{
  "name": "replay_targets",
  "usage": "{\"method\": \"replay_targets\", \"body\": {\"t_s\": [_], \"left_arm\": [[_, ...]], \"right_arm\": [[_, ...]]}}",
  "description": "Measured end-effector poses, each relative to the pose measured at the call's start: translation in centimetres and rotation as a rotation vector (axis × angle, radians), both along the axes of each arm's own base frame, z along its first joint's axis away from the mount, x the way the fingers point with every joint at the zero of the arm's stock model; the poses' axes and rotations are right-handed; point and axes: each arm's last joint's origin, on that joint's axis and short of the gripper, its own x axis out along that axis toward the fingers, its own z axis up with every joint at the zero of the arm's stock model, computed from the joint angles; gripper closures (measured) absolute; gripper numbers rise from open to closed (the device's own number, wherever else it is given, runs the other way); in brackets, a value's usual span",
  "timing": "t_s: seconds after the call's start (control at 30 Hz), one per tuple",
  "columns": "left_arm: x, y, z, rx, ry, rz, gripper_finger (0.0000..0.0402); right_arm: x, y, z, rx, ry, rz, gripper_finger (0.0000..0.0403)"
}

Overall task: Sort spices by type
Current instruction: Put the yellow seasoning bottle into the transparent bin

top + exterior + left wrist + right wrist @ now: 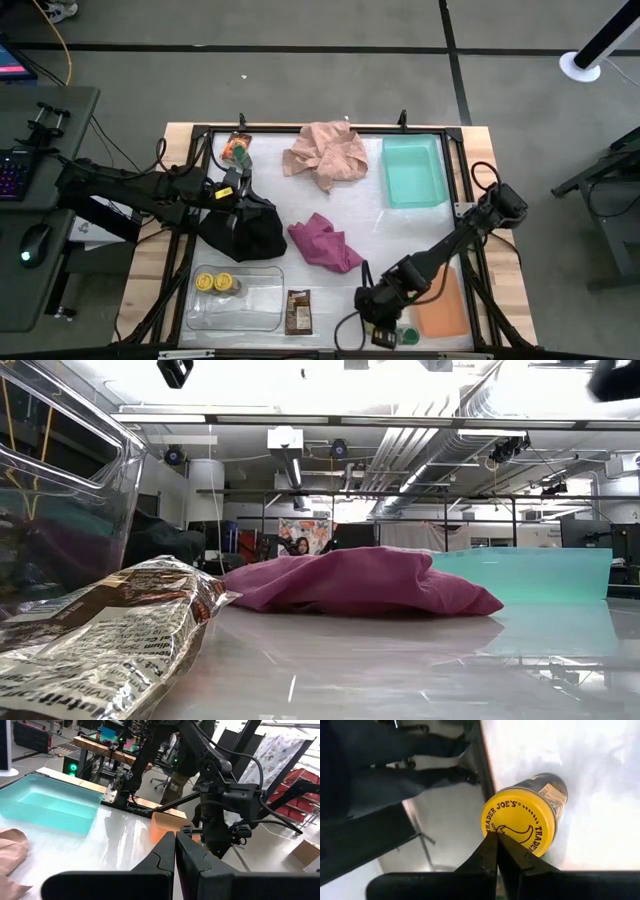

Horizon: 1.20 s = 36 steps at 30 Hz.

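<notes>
My right gripper [496,837] is shut and hangs over a yellow-lidded jar [522,820] near the table's near edge, with its tips at the lid's rim. In the high view the right gripper [378,322] covers that jar, and a green-lidded jar [407,333] stands beside it. Two yellow-lidded jars [215,284] stand in the clear tray [262,312]. The dark brown packet [298,312] lies flat beside that tray. The orange-red packet [238,148] lies at the far left. My left gripper [175,842] is shut above the black cloth [250,232]. A second green-lidded jar is not visible. My right gripper comes down from above with its shut fingertips [490,845] at the edge of the jar's yellow lid [512,827]. I cannot tell whether they touch the lid. The jar stands on the table.
A pink cloth [325,155] lies at the far middle and a magenta cloth [323,243] at the centre. The teal tray [436,170] sits far right and the orange tray [445,305] near right, beside my right arm. A black frame borders the table.
</notes>
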Motion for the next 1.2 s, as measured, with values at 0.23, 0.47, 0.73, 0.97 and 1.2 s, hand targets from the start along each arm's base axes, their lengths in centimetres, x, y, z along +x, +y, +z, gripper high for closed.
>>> {"method": "replay_targets", "body": {"t_s": [0.23,0.47,0.73,0.97,1.2], "left_arm": [[0.0,0.0,0.0,0.000,0.000,0.000,0.0401],[0.0,0.0,0.0,0.001,-0.001,0.011,0.0401],[0.0,0.1,0.0,0.006,-0.002,0.049,0.0401],[1.2,0.0,-0.1,0.066,-0.003,0.058,0.0394],[7.2,-1.6,-0.8,0.181,0.146,-0.047,0.0287]], "right_arm": [[2.2,-2.9,-0.1,-0.074,-0.118,-0.008,0.0403],[5.0,-6.3,0.2,-0.130,-0.295,-0.018,0.0403],[7.4,-9.4,2.6,-0.181,-0.473,0.009,0.0403],[5.8,-10.0,7.9,-0.293,-0.481,0.077,0.0403],[0.5,-9.8,10.9,-0.404,-0.335,0.007,0.0403]]}}
